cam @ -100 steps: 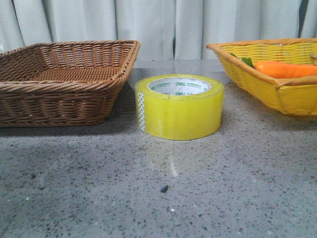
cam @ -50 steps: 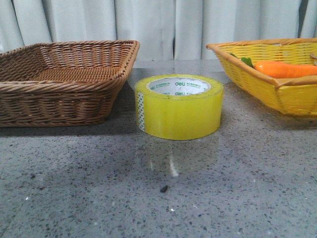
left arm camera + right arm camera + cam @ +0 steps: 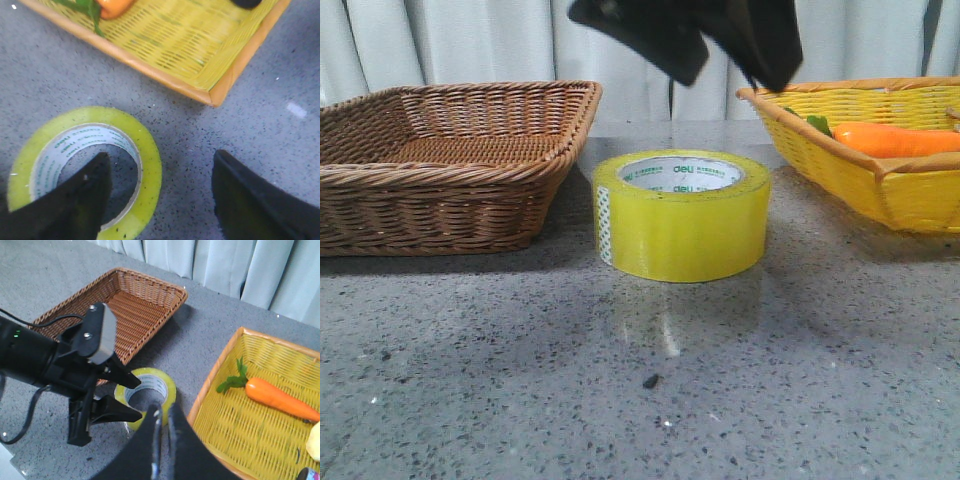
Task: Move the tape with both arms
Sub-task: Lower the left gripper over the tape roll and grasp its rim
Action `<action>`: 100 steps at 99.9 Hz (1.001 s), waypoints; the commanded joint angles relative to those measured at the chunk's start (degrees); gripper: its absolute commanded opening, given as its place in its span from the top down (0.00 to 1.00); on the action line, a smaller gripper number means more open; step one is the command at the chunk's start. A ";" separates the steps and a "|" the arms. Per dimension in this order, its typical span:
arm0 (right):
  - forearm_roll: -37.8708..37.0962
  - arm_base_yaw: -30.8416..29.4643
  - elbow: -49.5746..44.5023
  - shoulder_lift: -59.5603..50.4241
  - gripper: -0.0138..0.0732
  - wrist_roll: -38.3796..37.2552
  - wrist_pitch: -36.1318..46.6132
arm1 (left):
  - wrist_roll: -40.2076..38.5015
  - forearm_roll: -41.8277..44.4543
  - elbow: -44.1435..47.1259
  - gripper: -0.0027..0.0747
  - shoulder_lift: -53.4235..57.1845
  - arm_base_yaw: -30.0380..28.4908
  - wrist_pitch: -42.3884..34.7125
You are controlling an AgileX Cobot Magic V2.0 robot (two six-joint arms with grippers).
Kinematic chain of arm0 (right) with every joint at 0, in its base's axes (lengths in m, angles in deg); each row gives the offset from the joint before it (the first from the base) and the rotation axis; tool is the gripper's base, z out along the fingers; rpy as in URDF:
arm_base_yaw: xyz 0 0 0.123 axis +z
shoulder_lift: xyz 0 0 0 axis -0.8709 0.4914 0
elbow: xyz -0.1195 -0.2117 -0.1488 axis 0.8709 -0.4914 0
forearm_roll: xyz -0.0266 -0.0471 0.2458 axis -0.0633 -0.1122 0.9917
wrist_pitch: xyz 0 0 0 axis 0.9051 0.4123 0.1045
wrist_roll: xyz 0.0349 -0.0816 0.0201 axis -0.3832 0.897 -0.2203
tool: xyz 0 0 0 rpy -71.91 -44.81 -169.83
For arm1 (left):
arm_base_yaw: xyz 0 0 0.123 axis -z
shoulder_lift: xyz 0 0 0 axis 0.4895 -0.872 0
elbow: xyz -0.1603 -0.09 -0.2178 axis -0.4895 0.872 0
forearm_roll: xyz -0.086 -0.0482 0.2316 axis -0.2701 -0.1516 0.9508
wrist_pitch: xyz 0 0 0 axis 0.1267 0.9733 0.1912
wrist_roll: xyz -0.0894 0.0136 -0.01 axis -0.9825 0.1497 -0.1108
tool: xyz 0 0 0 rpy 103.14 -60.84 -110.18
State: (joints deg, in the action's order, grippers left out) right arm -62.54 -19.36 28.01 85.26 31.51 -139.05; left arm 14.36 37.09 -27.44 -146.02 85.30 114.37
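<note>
The tape (image 3: 682,215), a wide yellow roll with a white "deli" core, lies flat on the grey table between two baskets. My left gripper (image 3: 732,84) is open and hangs above it at the top of the front view. In the left wrist view the left gripper (image 3: 161,156) has one finger over the hole of the tape (image 3: 147,170) and the other outside the roll's wall, not touching it. My right gripper (image 3: 162,412) is shut and empty, high above the table, with the tape (image 3: 169,385) and the left gripper (image 3: 139,400) below it.
A brown wicker basket (image 3: 450,165) stands left of the tape. A yellow basket (image 3: 880,185) on the right holds an orange carrot (image 3: 895,140) with green leaves. A small dark speck (image 3: 651,380) lies on the table in front of the tape.
The left gripper's black fingers have come down into the top of the front view above the tape. The tape has not moved.
</note>
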 commanded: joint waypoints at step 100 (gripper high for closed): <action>-1.05 -0.15 1.00 -0.12 0.93 0.03 2.11 | 0.06 -0.30 -3.12 0.86 -8.67 -0.25 -5.97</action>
State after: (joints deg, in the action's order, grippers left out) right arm -62.54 -19.36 28.01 85.26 31.39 -141.28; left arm 14.39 37.22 -28.57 -157.14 84.97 111.75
